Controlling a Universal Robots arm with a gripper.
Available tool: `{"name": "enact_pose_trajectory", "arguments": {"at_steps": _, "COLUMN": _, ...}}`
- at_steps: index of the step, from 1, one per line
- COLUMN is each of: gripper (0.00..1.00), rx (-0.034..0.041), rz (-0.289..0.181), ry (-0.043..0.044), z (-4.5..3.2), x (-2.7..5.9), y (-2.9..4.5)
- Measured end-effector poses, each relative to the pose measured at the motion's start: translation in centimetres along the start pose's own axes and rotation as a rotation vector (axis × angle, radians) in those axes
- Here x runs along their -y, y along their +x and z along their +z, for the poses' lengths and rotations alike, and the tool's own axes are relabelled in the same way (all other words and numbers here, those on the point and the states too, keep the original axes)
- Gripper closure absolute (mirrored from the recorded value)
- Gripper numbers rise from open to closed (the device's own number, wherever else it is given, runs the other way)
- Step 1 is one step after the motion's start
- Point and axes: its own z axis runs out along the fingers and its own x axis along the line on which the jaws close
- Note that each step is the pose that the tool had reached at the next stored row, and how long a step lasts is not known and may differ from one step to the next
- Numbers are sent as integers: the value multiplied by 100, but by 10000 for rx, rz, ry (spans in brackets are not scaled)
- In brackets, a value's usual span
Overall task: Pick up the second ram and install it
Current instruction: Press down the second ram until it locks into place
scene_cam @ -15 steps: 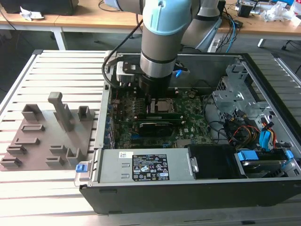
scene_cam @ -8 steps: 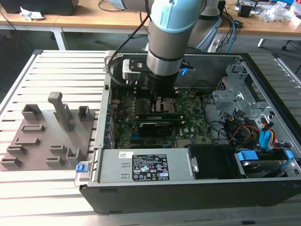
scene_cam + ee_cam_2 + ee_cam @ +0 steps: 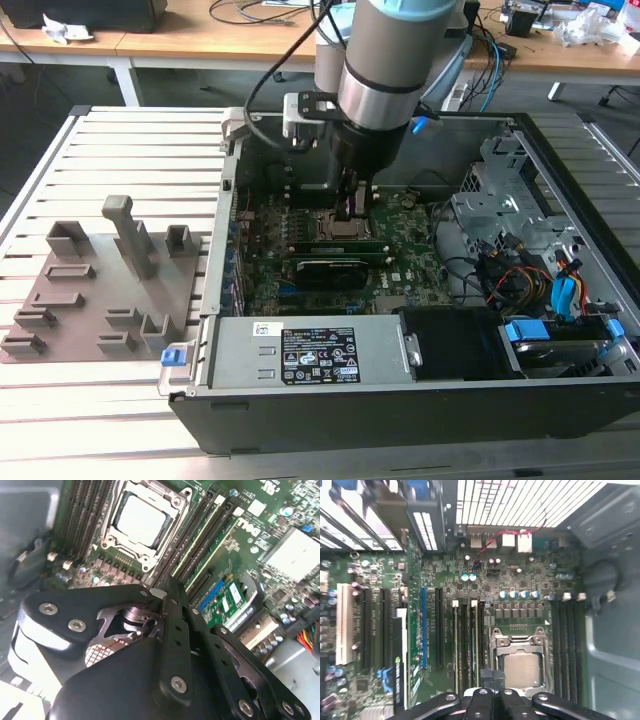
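I am reaching down into a big black computer case (image 3: 330,400) that lies open on a table (image 3: 130,140) made of long pale slats. The wide green motherboard (image 3: 270,270) covers the floor of the case. On the table, at the exterior view's left of the case, sits a flat gray tray (image 3: 70,300) with little holders sticking up. A long gray power box (image 3: 310,355) runs along the near wall of the case. Next to it on the board is a black card (image 3: 330,272) with a green edge. Past that card is the shiny square processor socket (image 3: 520,667). The second ram (image 3: 475,645) is a thin green stick. It stands on its edge in a slot just beside the socket, between the socket and the black card, and another thin green stick (image 3: 456,645) stands in a slot close by. My gripper (image 3: 492,679) hangs right over the end of those slots, next to the socket. My gripper is shut with nothing in it, and I cannot tell if it is touching the stick.
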Motion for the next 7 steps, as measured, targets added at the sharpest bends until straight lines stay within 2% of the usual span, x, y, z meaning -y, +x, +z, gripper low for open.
{"name": "enact_pose_trajectory", "arguments": {"at_steps": 1, "gripper": 89, "rx": 23, "rz": -1, "ry": 0, "z": -15, "x": -1, "y": -2}}
{"name": "enact_pose_trajectory", "arguments": {"at_steps": 7, "gripper": 89, "rx": 23, "rz": -1, "ry": 0, "z": -15, "x": -1, "y": -2}}
